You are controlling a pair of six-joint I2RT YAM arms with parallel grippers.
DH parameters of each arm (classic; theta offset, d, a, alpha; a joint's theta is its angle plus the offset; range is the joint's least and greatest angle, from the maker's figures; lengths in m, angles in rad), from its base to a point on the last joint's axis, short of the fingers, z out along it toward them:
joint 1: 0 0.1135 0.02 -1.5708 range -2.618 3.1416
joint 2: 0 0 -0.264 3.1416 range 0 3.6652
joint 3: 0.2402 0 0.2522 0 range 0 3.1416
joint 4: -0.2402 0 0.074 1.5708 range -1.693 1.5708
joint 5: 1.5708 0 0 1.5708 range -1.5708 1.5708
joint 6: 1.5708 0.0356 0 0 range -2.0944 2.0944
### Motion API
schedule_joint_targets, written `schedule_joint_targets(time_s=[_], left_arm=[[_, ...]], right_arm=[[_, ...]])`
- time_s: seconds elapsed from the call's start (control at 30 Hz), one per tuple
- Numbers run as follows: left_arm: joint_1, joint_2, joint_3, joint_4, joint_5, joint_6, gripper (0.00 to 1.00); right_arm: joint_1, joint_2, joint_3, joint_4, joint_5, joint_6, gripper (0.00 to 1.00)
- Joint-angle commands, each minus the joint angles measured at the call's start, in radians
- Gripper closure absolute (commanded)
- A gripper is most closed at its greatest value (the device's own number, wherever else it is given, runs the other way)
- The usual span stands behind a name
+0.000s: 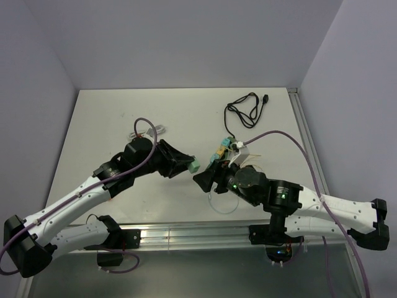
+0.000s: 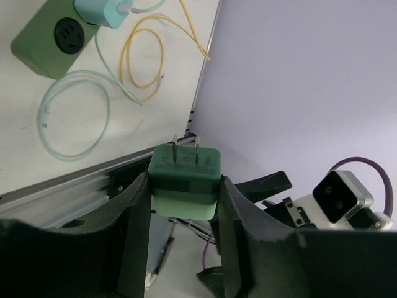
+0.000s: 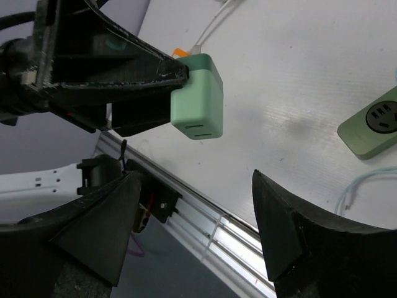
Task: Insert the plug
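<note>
The green wall charger [image 2: 185,169] is clamped in the left gripper [image 2: 184,194], prongs outward. The right gripper [image 3: 195,198] is spread empty nearby. Handover of the charger to the right gripper is probably called for next.

My white-shelled, black-jointed left arm [image 1: 74,198] and right arm [image 1: 335,208] have black wedge-shaped fingers [image 3: 298,239], purple cable [image 1: 273,132] each; green lights [image 1: 234,184] on right.
</note>
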Motion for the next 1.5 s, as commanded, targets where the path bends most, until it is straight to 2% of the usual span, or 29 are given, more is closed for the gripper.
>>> schedule_joint_targets(time_s=[0.0,0.03,0.27,0.47,0.67,0.93,1.2,1.47], left_arm=[[-0.001,-0.024,0.020,0.070,0.009,-0.127,1.00],[-0.001,-0.023,0.032,0.057,0.007,-0.140,1.00],[-0.001,0.005,0.056,-0.005,0.068,-0.215,1.00],[-0.001,0.023,0.038,0.033,0.148,-0.256,1.00],[-0.003,0.006,0.029,0.038,0.156,-0.268,1.00],[-0.006,-0.014,0.023,0.026,0.156,-0.270,1.00],[-0.006,-0.029,0.015,0.018,0.154,-0.264,1.00],[-0.014,-0.044,0.004,0.012,0.142,-0.264,1.00]], right_arm=[[0.060,0.052,0.061,0.074,0.124,-0.063,0.21],[0.073,0.056,0.064,0.078,0.188,-0.075,0.22],[0.140,0.101,0.054,0.176,0.334,-0.181,0.34],[0.168,0.119,0.060,0.210,0.359,-0.244,0.45],[0.171,0.125,0.049,0.222,0.388,-0.248,0.50],[0.171,0.144,0.043,0.221,0.411,-0.256,0.52],[0.171,0.181,0.067,0.146,0.460,-0.207,0.52],[0.171,0.178,0.063,0.161,0.460,-0.201,0.60]])
